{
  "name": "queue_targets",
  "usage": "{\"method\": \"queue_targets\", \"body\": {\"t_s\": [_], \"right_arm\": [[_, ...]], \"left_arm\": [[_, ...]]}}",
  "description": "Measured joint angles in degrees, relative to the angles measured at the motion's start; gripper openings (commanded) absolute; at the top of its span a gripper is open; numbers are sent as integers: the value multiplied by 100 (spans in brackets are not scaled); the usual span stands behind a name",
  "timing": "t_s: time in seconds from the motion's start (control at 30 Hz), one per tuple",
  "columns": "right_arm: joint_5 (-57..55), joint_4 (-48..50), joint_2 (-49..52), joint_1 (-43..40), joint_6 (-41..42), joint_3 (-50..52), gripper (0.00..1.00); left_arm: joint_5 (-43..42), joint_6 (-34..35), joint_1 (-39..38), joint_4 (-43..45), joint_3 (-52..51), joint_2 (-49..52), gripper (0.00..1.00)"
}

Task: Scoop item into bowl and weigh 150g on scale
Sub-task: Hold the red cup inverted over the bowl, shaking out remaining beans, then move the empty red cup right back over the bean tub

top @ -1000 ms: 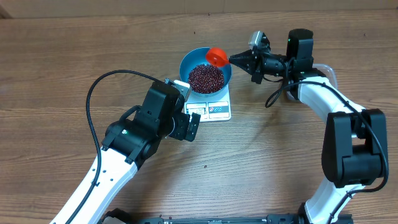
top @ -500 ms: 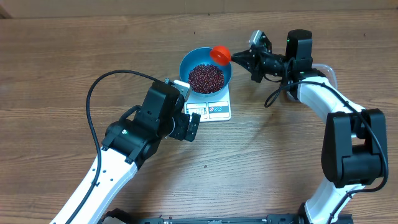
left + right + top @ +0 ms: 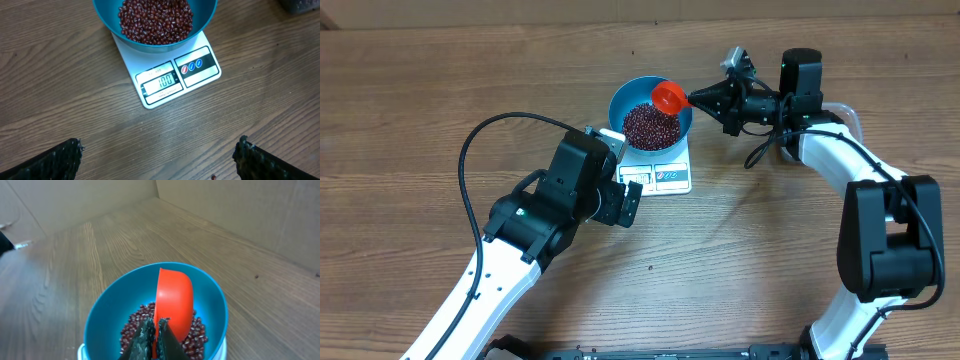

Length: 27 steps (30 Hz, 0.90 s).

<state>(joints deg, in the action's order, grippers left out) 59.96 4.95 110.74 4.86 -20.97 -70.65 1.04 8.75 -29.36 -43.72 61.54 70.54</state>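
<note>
Hovering over the bowl's (image 3: 617, 103) far rim, the scoop (image 3: 667, 95) is pinched by its handle between the fully closed fingers of the right gripper (image 3: 698, 98). It is held tipped above the beans (image 3: 650, 125), presumably so that anything poured lands inside and not on the table (image 3: 440, 90). No beans can be made out in the scoop itself.

The beans lie heaped in the bottom of the bowl, which is set squarely on the scale (image 3: 670, 177) so that its contents are weighed as they are added. The bowl overhangs the platform, but the display (image 3: 161, 81) is left uncovered at the front.

The left gripper (image 3: 628, 198) is spread wide and holds nothing. It is parked just in front of the scale, seemingly so that the display can be read from its wrist camera. The digits appear to read 100, so the target is judged not yet reached.

The table is bare wood-grain. A cardboard wall (image 3: 240, 210) is seen behind it, and a clear tub (image 3: 845, 112) is partly hidden by the right arm.
</note>
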Motion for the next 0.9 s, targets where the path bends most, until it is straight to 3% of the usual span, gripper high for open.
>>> {"method": "queue_targets", "body": {"t_s": [0.37,0.57,0.9], "right_arm": [[35,-170,-1187,0,1292,0,4],[-133,-1086,-1738,0,1849,0,4],[-1392,-2868,-2332,0,2092,0,3]], "left_arm": [[0,0,0,0,0,0,100],[0,0,0,0,0,0,100],[0,0,0,-2,0,0,100]]}}
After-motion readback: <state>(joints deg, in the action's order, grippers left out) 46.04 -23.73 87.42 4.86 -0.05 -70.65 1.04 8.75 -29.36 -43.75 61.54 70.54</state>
